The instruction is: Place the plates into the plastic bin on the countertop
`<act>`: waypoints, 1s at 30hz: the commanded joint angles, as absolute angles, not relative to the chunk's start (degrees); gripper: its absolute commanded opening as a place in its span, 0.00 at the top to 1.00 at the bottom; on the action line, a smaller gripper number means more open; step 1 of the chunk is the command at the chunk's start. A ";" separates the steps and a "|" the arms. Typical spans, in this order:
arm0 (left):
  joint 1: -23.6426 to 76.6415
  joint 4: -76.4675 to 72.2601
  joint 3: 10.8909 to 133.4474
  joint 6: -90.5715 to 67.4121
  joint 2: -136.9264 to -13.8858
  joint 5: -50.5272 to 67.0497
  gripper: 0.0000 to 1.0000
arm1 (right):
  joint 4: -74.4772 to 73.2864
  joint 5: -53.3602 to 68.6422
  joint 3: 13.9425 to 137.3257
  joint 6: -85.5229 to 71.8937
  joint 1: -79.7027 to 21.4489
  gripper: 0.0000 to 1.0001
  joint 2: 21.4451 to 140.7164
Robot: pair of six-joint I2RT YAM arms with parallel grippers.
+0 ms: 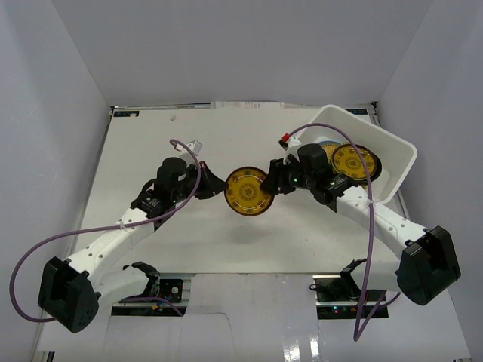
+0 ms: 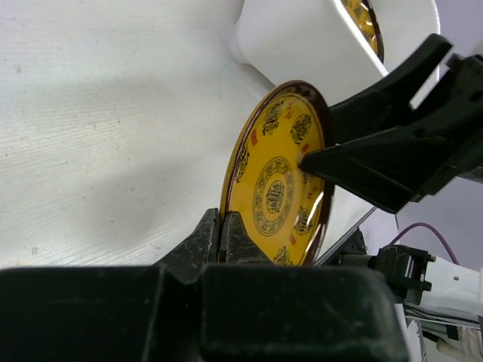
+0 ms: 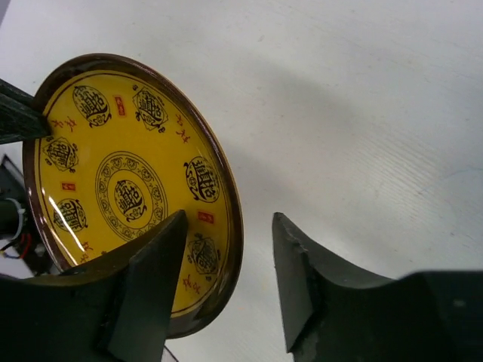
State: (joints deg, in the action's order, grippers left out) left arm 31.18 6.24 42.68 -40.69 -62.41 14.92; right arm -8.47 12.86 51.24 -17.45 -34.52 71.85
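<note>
A gold-amber patterned plate hangs on edge above the white countertop, mid-table. My left gripper is shut on its left rim. At the opposite rim my right gripper stands open. One of its fingers lies over the plate's yellow face, while the other is behind the rim with a gap. The white plastic bin sits tilted at the far right. It holds a second gold plate, and a light blue plate shows at its edge.
Pale grey walls enclose the countertop on the left, back and right. Purple cables loop from both arms, one near the bin's left corner. The arm bases sit at the near edge.
</note>
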 commanded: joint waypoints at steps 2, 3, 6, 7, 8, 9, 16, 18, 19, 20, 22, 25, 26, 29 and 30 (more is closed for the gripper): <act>30.76 6.50 45.44 -39.38 -56.87 16.26 1.00 | -4.67 19.51 53.96 -20.56 -34.54 0.60 72.86; 30.67 7.46 45.87 -39.03 -56.43 15.91 1.00 | -3.79 19.86 54.05 -21.26 -34.63 0.74 72.51; 30.76 11.59 48.07 -37.18 -55.73 14.86 0.82 | -1.32 19.60 54.93 -24.08 -34.63 0.92 70.23; 30.67 12.47 48.34 -36.66 -54.50 14.42 0.71 | -1.49 18.99 55.71 -24.43 -34.54 0.92 69.44; 30.59 13.96 48.86 -35.52 -53.71 13.81 0.47 | -1.67 17.59 56.33 -24.78 -34.45 0.92 69.17; 30.67 15.02 49.04 -34.81 -52.74 12.93 0.35 | -2.19 16.45 57.82 -24.87 -34.11 0.92 68.82; 30.59 27.93 51.24 -27.60 -43.17 3.97 0.02 | -4.83 4.85 62.40 -27.33 -20.59 0.92 62.59; 30.59 28.82 48.27 -26.29 -38.60 3.08 0.02 | -5.10 1.34 61.97 -28.30 -12.51 0.92 60.48; 30.59 29.00 47.03 -26.19 -37.10 2.47 0.02 | -5.36 -2.95 61.61 -28.56 -10.13 0.92 59.95; 30.59 29.00 45.80 -26.02 -34.04 2.37 0.02 | -5.45 -4.82 61.18 -28.48 -6.11 0.92 59.68; 30.59 29.00 42.11 -25.58 -31.56 1.85 0.02 | -5.97 -10.69 59.78 -27.86 -1.61 0.92 59.50; 30.59 29.00 38.77 -25.40 -28.39 1.85 0.02 | -5.98 -12.57 56.97 -28.56 4.89 0.92 60.90; 30.59 29.09 38.15 -25.49 -27.87 1.93 0.02 | -5.89 -12.66 56.43 -28.74 6.14 0.92 61.34; 30.67 28.74 38.32 -24.70 -26.99 2.81 0.02 | -5.98 -12.31 55.02 -29.09 10.71 0.92 63.01; 30.59 28.04 38.15 -24.52 -26.90 2.90 0.02 | -5.89 -11.78 54.67 -29.09 11.51 0.92 63.54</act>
